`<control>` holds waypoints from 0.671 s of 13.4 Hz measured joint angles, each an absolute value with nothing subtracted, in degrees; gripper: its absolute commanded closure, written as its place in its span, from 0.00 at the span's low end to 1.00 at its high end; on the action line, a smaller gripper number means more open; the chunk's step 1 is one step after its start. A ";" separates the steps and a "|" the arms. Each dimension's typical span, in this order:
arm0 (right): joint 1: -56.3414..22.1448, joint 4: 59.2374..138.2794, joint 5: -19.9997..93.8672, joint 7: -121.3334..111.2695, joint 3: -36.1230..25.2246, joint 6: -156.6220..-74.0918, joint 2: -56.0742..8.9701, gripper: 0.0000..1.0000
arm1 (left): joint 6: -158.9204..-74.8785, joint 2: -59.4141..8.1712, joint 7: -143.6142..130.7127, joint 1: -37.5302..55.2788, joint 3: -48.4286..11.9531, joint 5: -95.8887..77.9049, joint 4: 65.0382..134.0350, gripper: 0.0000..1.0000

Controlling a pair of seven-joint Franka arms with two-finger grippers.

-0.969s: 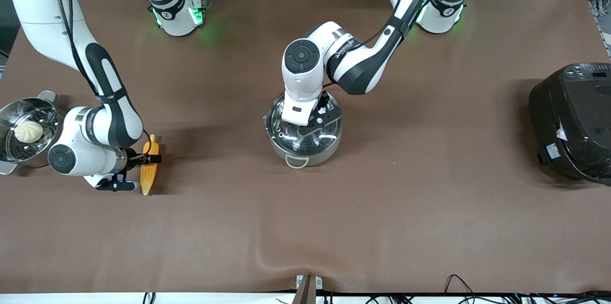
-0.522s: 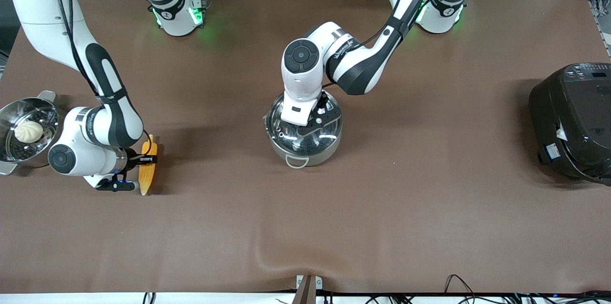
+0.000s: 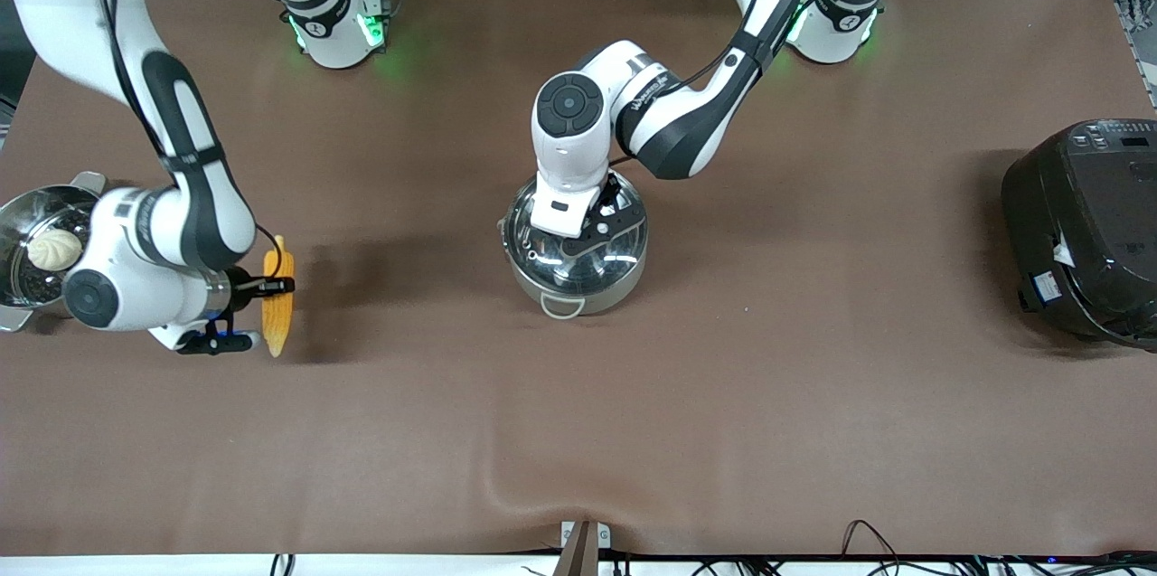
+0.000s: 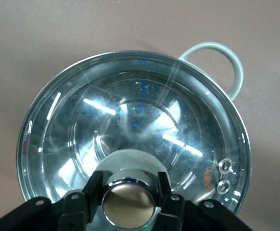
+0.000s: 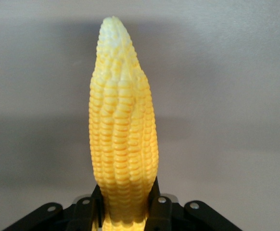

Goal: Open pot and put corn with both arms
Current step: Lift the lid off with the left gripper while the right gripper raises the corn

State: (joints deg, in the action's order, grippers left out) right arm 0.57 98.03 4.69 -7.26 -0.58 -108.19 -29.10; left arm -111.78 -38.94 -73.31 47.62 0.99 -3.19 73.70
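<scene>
Flat brown surface (image 3: 723, 395), soft w/ a small wrinkle at the near edge. Left gripper (image 4: 128, 196): jaws shut tight on the round shiny metal knob (image 4: 126, 202) of the clear domed glass lid (image 4: 145, 130). Lid sits on the round steel pot (image 3: 576, 261), mid-surface, pale loop handle (image 4: 225, 67) sticking out. Right gripper (image 5: 125, 211): jaws squeezed on the fat end of the bumpy yellow corn (image 5: 122, 144), pointy pale tip away, up off the surface near the right arm's end, beside a steel pan (image 3: 27, 241) w/ a white bun (image 3: 56, 248). Big black cooker (image 3: 1085, 228) at the left arm's end.

2 white arms (image 3: 578, 151), black joint sections, grey caps, black cables.
</scene>
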 measured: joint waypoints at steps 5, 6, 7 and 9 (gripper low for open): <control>-3.27 94.84 5.27 -7.23 -0.11 -96.39 -22.05 1.00 | -111.53 -36.96 -73.31 47.71 0.86 -3.15 73.09 1.00; -3.34 93.94 5.28 -7.23 0.15 -95.25 -21.88 1.00 | -110.35 -35.19 -73.31 47.69 0.86 -3.15 72.96 1.00; -3.35 92.99 5.44 -7.23 0.29 -94.24 -21.85 1.00 | -108.25 -33.01 -73.31 47.61 0.93 -3.15 72.87 1.00; -3.54 91.23 6.68 -7.25 0.44 -92.22 -21.76 1.00 | -102.77 -28.49 -72.47 46.70 1.27 -3.11 72.82 1.00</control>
